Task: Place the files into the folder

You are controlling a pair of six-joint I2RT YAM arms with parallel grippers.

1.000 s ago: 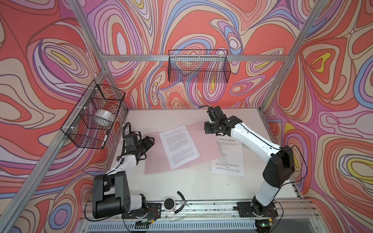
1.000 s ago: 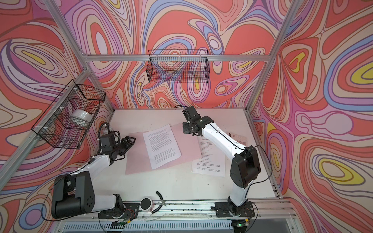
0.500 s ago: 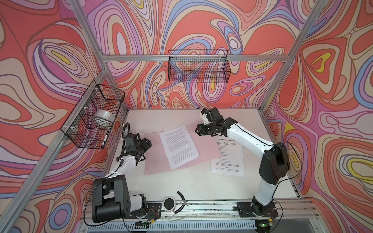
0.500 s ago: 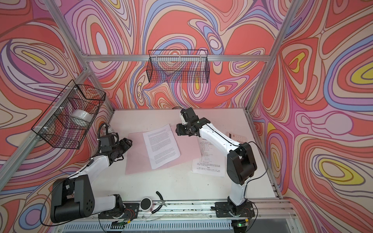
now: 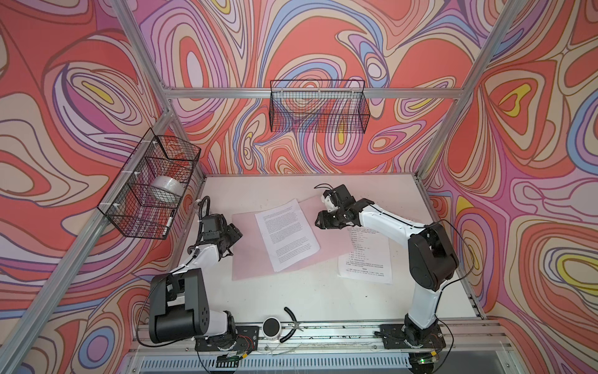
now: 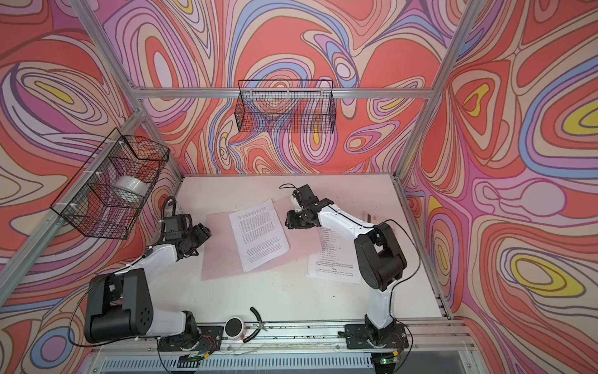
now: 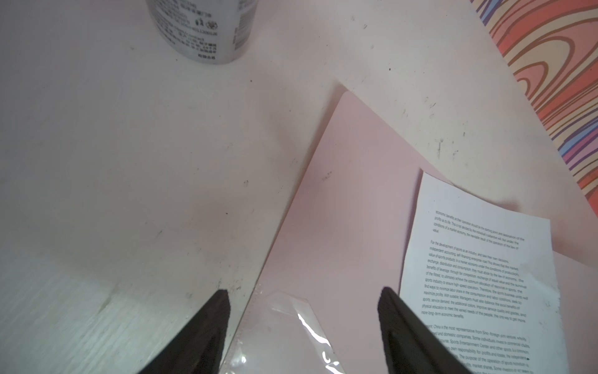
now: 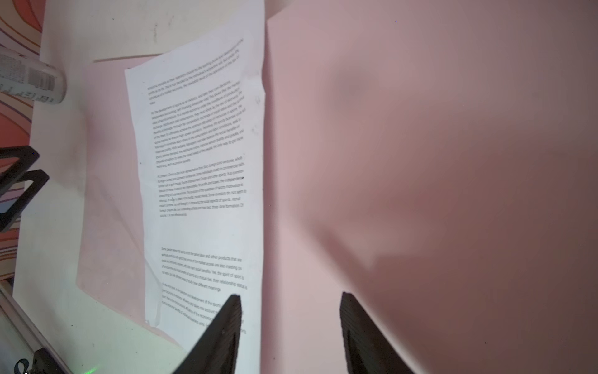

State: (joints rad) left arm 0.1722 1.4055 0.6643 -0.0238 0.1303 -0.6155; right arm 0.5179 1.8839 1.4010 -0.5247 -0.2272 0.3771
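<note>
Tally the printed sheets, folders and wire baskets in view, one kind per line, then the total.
Printed sheets: 2
Pink folder: 1
Wire baskets: 2
Total: 5

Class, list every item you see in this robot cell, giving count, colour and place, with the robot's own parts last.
folder: one, pale pink, lying open mid-table
dense-text sheet: one, white, on the folder
short-lines sheet: one, white, by the folder's right edge
can: one, grey-white, table's back left
back basket: one, black wire, back wall
side basket: one, black wire, left wall
white roll: one, inside the side basket
round device: one, black and white, front rail
left gripper: one, black, jaws open over the folder's left edge
right gripper: one, black, jaws open beside the dense-text sheet's edge
</note>
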